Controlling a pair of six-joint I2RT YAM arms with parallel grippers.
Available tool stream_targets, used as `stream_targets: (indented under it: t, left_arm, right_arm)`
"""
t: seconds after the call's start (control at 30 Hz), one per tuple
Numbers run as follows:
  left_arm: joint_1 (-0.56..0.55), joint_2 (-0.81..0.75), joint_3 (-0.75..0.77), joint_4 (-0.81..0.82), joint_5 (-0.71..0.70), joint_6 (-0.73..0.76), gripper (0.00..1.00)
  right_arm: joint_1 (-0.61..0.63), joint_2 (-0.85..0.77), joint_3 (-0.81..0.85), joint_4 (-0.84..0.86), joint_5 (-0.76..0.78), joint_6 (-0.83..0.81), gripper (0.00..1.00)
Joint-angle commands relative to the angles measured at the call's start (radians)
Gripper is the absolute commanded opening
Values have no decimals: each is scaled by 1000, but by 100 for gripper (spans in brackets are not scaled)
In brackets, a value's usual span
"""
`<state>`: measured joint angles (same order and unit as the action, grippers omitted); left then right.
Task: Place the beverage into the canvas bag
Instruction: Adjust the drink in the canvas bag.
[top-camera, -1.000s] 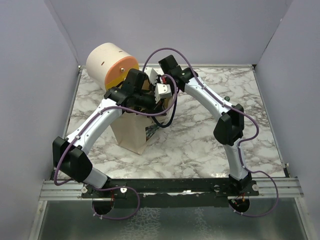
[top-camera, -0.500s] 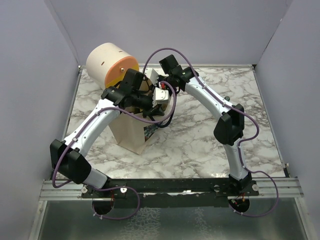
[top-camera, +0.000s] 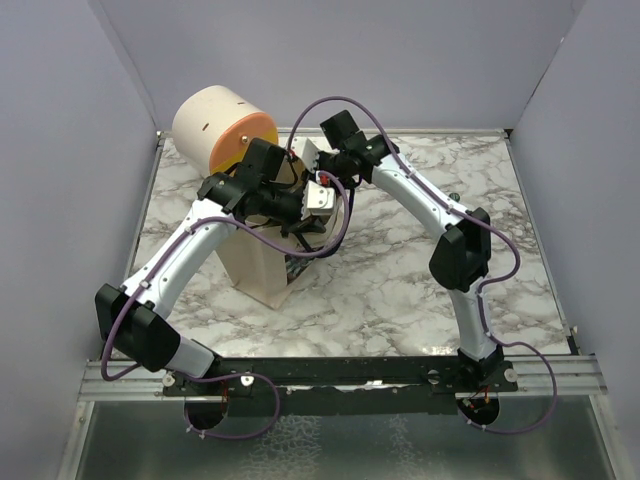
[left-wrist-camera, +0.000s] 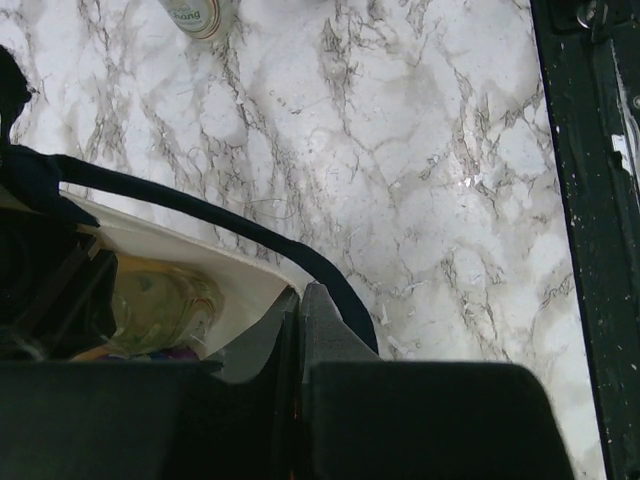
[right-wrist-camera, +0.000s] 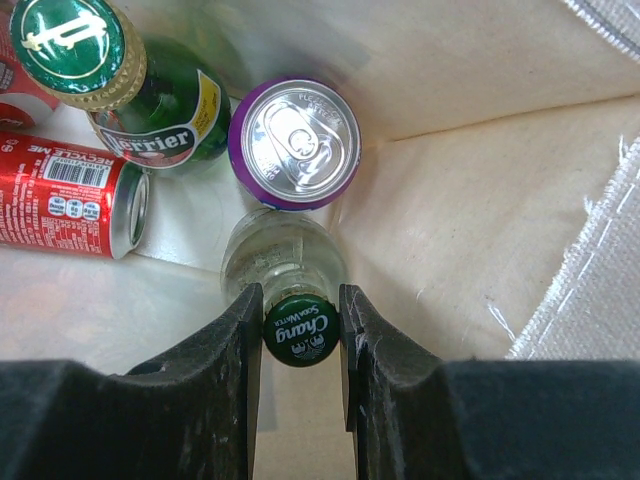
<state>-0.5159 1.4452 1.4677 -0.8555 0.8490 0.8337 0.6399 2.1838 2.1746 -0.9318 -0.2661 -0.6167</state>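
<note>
My right gripper (right-wrist-camera: 300, 312) is clenched on the clear glass bottle with green cap (right-wrist-camera: 283, 256), axis upright, inside the beige canvas bag (right-wrist-camera: 470, 190); bag floor straight below. Left gripper (left-wrist-camera: 299, 305) pinches the bag rim.

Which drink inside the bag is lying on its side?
The red can with the barcode; the Perrier bottle, purple can and the Chang bottle in the right gripper all stand cap-up.
</note>
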Motion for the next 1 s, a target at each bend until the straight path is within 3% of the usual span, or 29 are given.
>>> stream_targets:
  t: [0.0, 0.37, 0.67, 0.97]
  left_arm:
    - [-10, -95, 77, -30, 184, 86, 0]
    - [-11, -136, 55, -79, 181, 136, 0]
    - [-10, -124, -25, -94, 151, 184, 0]
    - [-11, -102, -26, -103, 136, 206, 24]
  right_arm:
    - [-23, 52, -94, -52, 82, -23, 2]
    - [-24, 87, -119, -54, 107, -44, 4]
    - [-25, 94, -30, -130, -24, -46, 17]
    - [-24, 64, -26, -146, -126, -49, 34]
